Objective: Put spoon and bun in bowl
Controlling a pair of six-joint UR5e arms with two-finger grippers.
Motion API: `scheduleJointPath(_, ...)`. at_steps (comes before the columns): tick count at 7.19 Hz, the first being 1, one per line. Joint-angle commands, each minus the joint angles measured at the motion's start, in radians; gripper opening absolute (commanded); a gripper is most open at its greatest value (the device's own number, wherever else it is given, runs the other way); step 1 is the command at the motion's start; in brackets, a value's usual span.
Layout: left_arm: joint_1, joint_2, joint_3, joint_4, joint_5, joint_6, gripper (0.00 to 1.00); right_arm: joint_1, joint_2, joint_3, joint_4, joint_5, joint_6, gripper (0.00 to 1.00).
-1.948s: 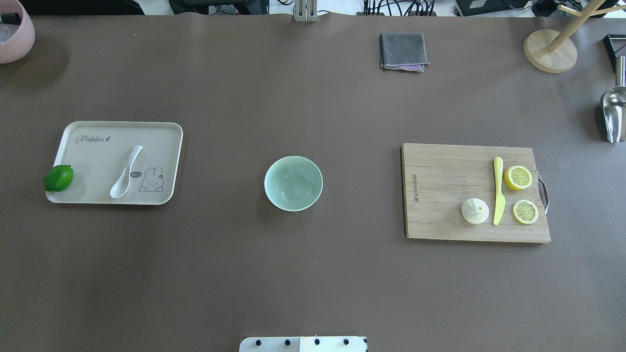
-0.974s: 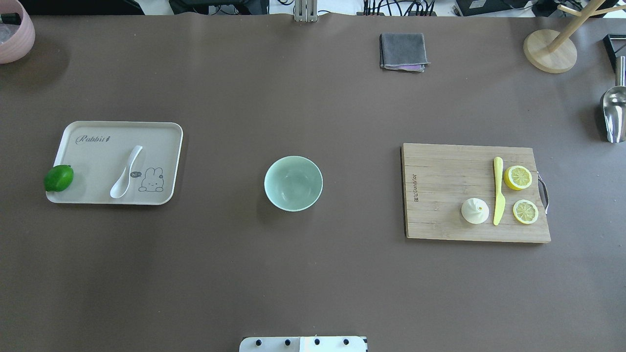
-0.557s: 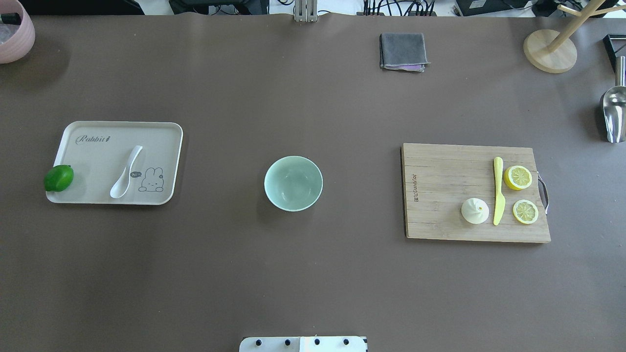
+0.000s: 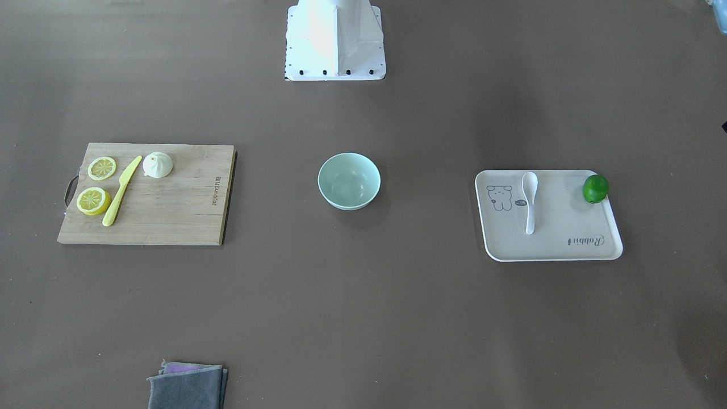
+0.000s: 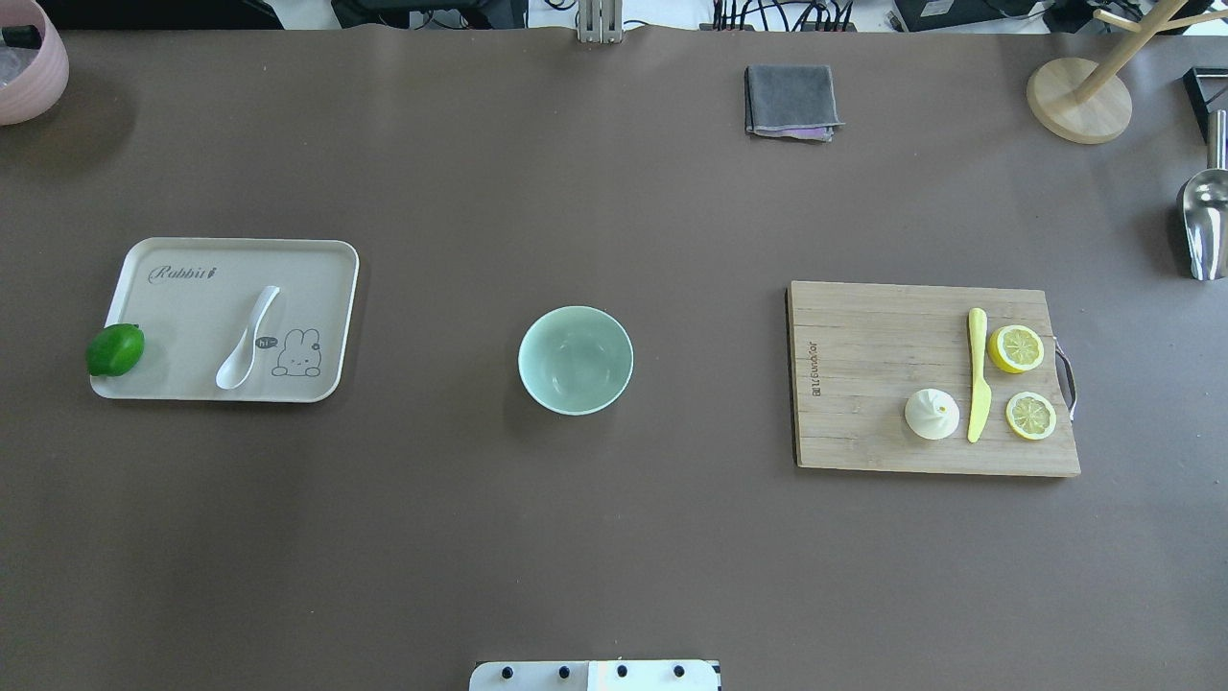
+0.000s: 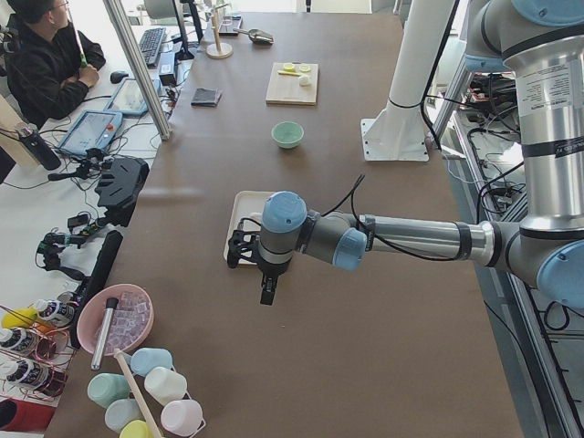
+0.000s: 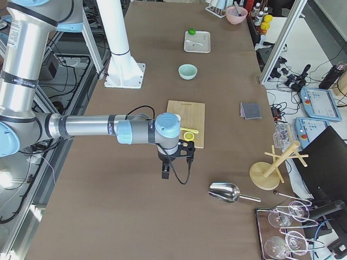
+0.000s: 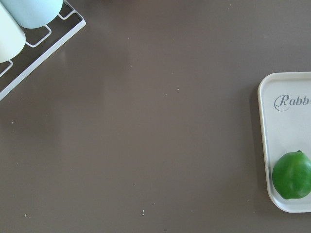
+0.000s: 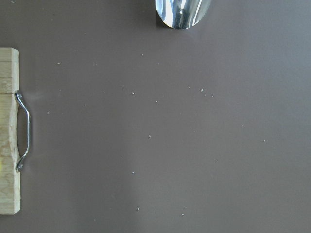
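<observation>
The white spoon (image 5: 245, 341) lies on a beige tray (image 5: 192, 259) at the table's left; it also shows in the front view (image 4: 530, 199). The white pleated bun (image 5: 932, 415) sits on a wooden cutting board (image 5: 863, 384) at the right. The mint-green bowl (image 5: 576, 360) stands empty in the middle. My left gripper (image 6: 265, 297) hangs over bare table just beyond the tray's outer end. My right gripper (image 7: 165, 174) hangs over bare table beyond the board's handle end. Both show only in the side views, so I cannot tell whether they are open or shut.
A green lime (image 5: 115, 349) sits on the tray's left edge. A yellow-green knife (image 5: 978, 374) and two lemon slices (image 5: 1017, 348) lie beside the bun. A grey cloth (image 5: 791, 100), a wooden stand (image 5: 1079, 96), a metal scoop (image 5: 1204, 226) and a pink bowl (image 5: 29, 67) line the far edges.
</observation>
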Motion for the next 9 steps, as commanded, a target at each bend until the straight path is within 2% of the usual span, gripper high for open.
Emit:
scheduleJointPath(1, 0.0, -0.001, -0.001, -0.001, -0.002, 0.0, 0.98, 0.0, -0.002, 0.0, 0.0, 0.0, 0.0, 1.0)
scheduleJointPath(7, 0.003, -0.011, -0.004, -0.001, 0.003, -0.002, 0.98, 0.0, 0.0, 0.003, 0.001, 0.002, 0.002, 1.0)
scheduleJointPath(9, 0.009, -0.048, -0.044, -0.066, -0.005, 0.001, 0.98, -0.002, 0.014, 0.006, 0.011, 0.032, 0.008, 1.0)
